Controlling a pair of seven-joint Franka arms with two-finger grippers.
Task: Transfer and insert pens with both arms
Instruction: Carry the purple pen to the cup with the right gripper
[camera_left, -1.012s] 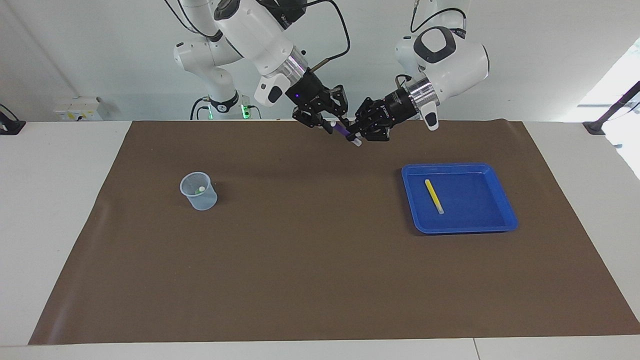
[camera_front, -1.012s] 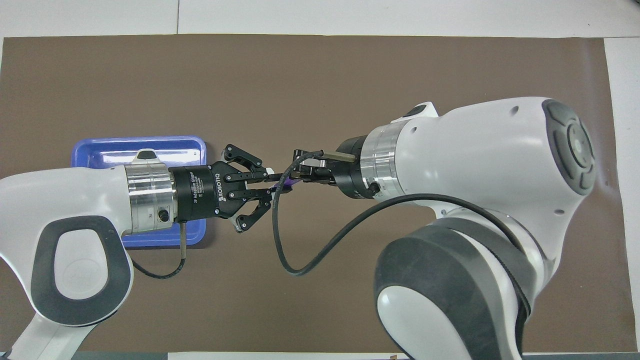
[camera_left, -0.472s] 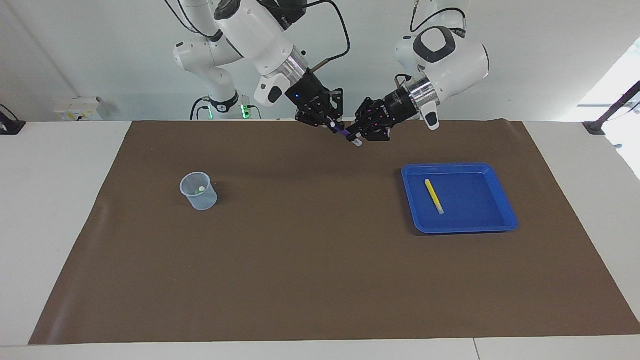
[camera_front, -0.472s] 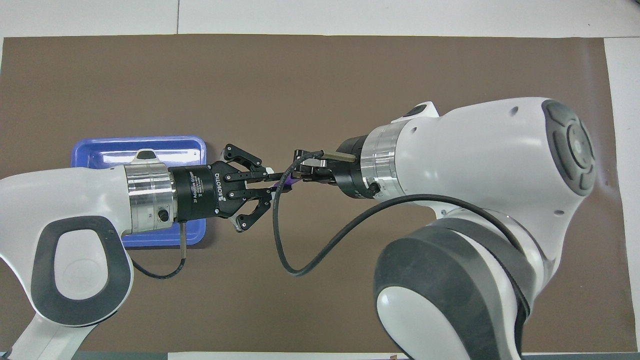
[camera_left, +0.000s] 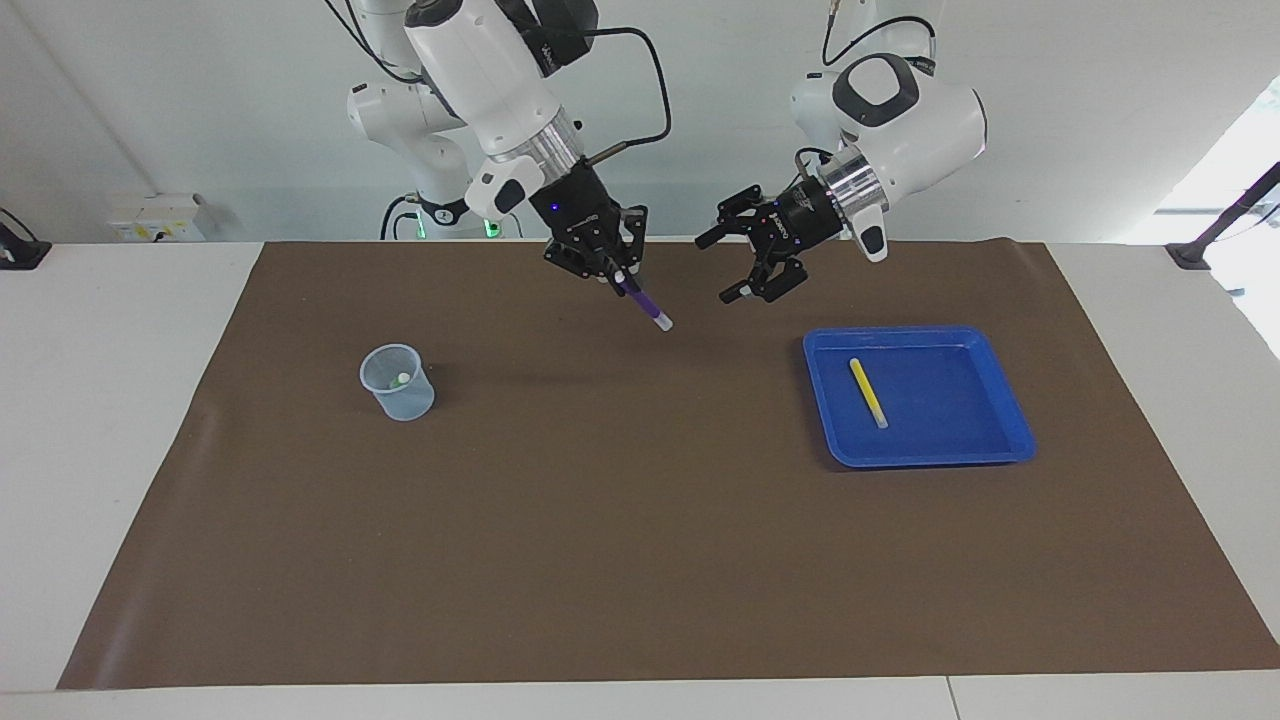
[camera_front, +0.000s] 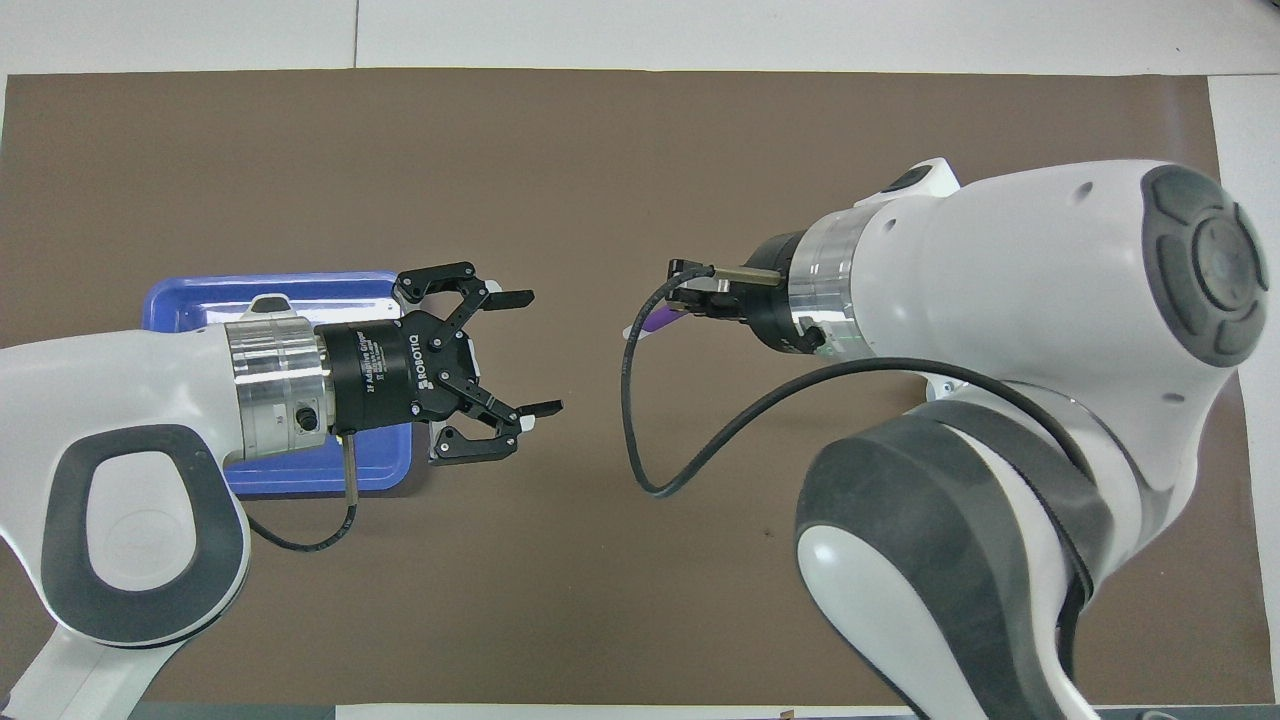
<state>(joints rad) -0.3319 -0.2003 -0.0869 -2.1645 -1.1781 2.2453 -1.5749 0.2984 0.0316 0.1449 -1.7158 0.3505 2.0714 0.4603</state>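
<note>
The right gripper (camera_left: 622, 281) holds the purple pen (camera_left: 645, 305) by its upper end, pale tip down — ready for the cup (camera_left: 397, 381). The left gripper (camera_left: 735, 265), fingers wide and empty, hangs near the tray (camera_left: 1010, 400), where the yellow pen (camera_left: 868, 392) lies.

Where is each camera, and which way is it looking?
Facing view: high up across the table, looking at the robots; both white arms hang in from the top, the right gripper shut on the purple pen, the left gripper open.
Overhead view: high above the robots' end, looking forward and steeply down; the arms come in from the bottom, the left gripper open over the brown mat.
Both share: the two grippers, the purple pen, the mat and the blue tray.
</note>
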